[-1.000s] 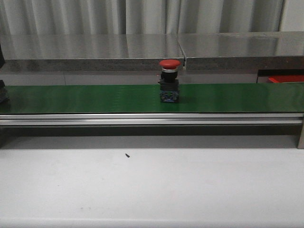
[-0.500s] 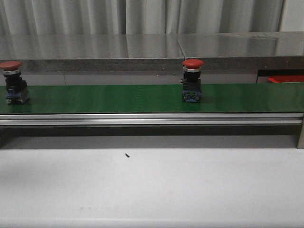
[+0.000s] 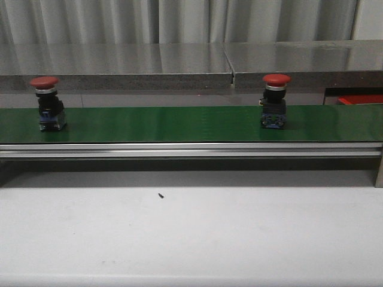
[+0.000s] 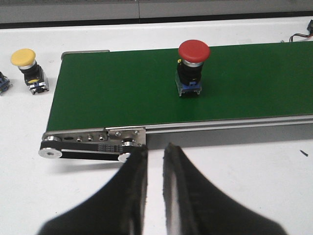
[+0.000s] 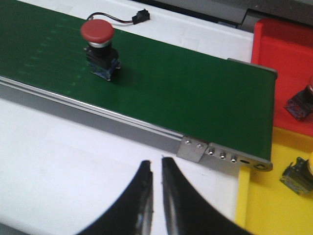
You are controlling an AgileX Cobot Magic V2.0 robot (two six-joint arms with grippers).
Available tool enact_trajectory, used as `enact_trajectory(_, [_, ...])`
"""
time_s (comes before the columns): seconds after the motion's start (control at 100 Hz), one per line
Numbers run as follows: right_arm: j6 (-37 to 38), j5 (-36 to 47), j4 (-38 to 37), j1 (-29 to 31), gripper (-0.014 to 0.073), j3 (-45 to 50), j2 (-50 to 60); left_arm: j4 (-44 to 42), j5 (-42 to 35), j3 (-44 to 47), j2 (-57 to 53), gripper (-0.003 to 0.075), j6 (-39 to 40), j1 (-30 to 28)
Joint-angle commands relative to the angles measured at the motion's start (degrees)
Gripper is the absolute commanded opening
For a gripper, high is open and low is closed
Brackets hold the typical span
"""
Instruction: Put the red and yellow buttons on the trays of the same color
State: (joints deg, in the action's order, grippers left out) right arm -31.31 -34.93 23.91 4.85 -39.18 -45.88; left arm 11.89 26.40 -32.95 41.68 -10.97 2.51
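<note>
Front view, two red buttons point(image 3: 276, 101) point(image 3: 47, 103), green conveyor belt point(image 3: 167, 123)

Even, bright overhead light in all three views. Long brushed-steel shelf point(image 3: 179, 58) behind the green conveyor belt point(image 3: 179, 122) carries streaky vertical reflections. White surface point(image 3: 191, 233) near washed out. Short soft shadows under the red mushroom-cap buttons point(image 4: 193, 68). Front view slightly soft; dark left tool point(image 4: 154, 196) blurred at 6 o'clock.

Two red-capped buttons point(image 3: 45, 103) point(image 3: 275, 100) on a plain green belt point(image 3: 167, 124); red tray point(image 5: 286, 58), yellow tray point(image 5: 274, 205).
</note>
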Motion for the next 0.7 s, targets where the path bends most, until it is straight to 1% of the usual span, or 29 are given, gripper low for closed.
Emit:
enact_trajectory(0.0, [-0.3, 2.0, 3.3, 0.0, 0.0371, -1.6, 0.2, 1.5, -6.1, 0.8, -2.3, -0.0019, 0.1, -0.2])
enact_trajectory(0.01, [-0.3, 2.0, 3.3, 0.0, 0.0396, -1.6, 0.2, 1.5, -6.3, 1.0, -2.3, -0.0019, 0.1, -0.2])
enact_trajectory(0.02, [-0.3, 2.1, 3.4, 0.0, 0.0447, -1.6, 0.2, 1.5, -6.2, 1.1, -2.5, -0.0019, 0.1, -0.2])
enact_trajectory(0.04, [-0.3, 2.3, 3.6, 0.0, 0.0496, -1.8, 0.2, 1.5, -6.2, 1.4, -2.6, -0.0019, 0.1, -0.2])
enact_trajectory(0.05, [-0.3, 2.4, 3.6, 0.0, 0.0543, -1.8, 0.1, 1.5, -6.2, 1.5, -2.6, -0.0019, 0.1, -0.2])
enact_trajectory(0.06, [-0.3, 2.5, 3.6, 0.0, 0.0566, -1.9, 0.1, 1.5, -6.2, 1.5, -2.6, -0.0019, 0.1, -0.2])
enact_trajectory(0.07, [-0.3, 2.6, 3.6, 0.0, 0.0606, -2.0, 0.0, 1.5, -6.2, 1.5, -2.6, -0.0019, 0.1, -0.2])
enact_trajectory(0.1, [-0.3, 2.4, 3.6, 0.0, 0.0671, -2.6, -0.7, 1.5, -6.0, 1.5, -2.6, -0.0019, 0.1, -0.2])
enact_trajectory(0.22, [0.4, 0.9, 3.6, 0.1, 0.0612, -6.9, -6.9, 1.6, -6.1, 1.5, -2.5, -0.0019, 0.1, -0.2])
enact_trajectory(0.32, [0.4, -0.3, 3.6, 0.1, 0.0612, -11.6, -14.5, 1.6, -6.2, 1.5, -2.5, -0.0019, 0.1, -0.2])
enact_trajectory(0.44, [0.4, -3.6, 3.6, 0.1, 0.0612, -17.5, -23.6, 1.6, -6.2, 1.5, -2.5, -0.0019, 0.1, -0.2])
enact_trajectory(0.54, [0.4, -3.9, 3.6, 0.1, 0.0612, -21.8, -30.4, 1.7, -6.2, 1.5, -2.5, -0.0019, 0.1, -0.2])
enact_trajectory(0.69, [0.4, -3.2, 3.6, 0.1, 0.0612, -27.1, -37.5, 1.7, -6.2, 1.5, -2.5, -0.0019, 0.1, -0.2])
